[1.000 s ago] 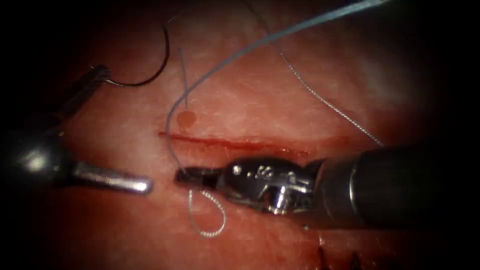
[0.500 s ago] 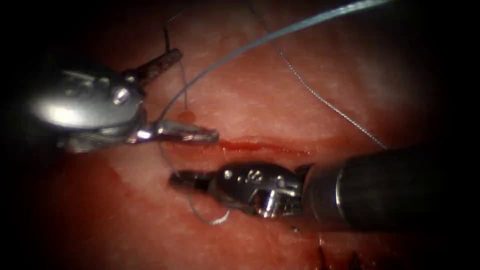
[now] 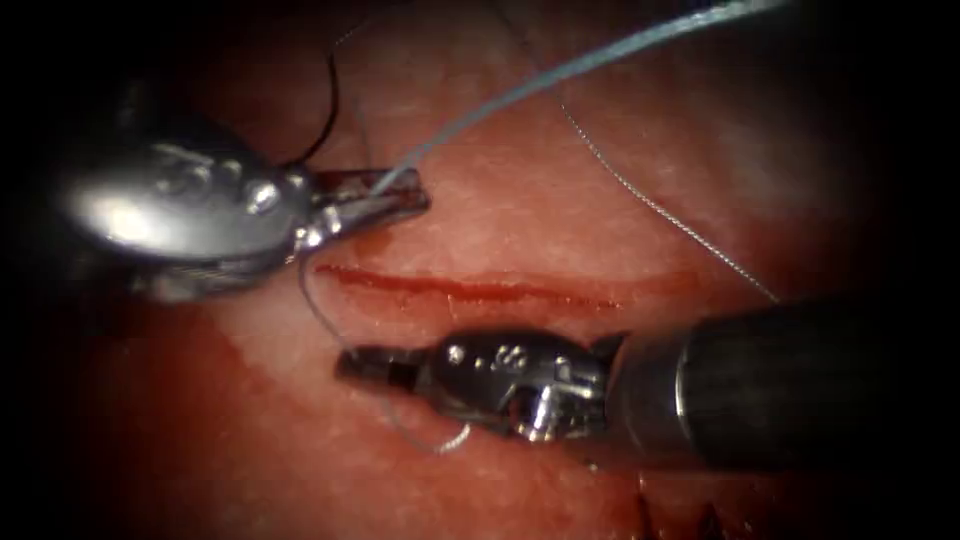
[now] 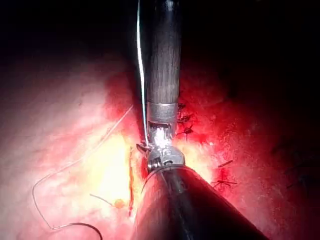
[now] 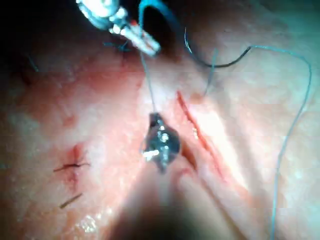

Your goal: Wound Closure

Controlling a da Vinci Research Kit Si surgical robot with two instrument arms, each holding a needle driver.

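L gripper sits above the cut in the endoscope view, near its left end, jaws closed on the blue thread, which runs up & to the right from there. R gripper lies below the cut, tip pointing left, jaws closed on the thread too; a strand goes from its tip up toward the L gripper. A small loop of thread curls under the R gripper on the tissue.

Needle: dark curve lying loose on the tissue above the cut, up by the L tool's wrist; neither gripper holds it. Can't tell if its tip is in the tissue.

Thin pale strand runs diagonally across the tissue to the right side. The L tool's shadow falls over the tissue at lower left. R wrist view: R gripper w/ thread rising straight from its tip to the L gripper; cut just beside it. L wrist view: thread along the R tool's shaft.
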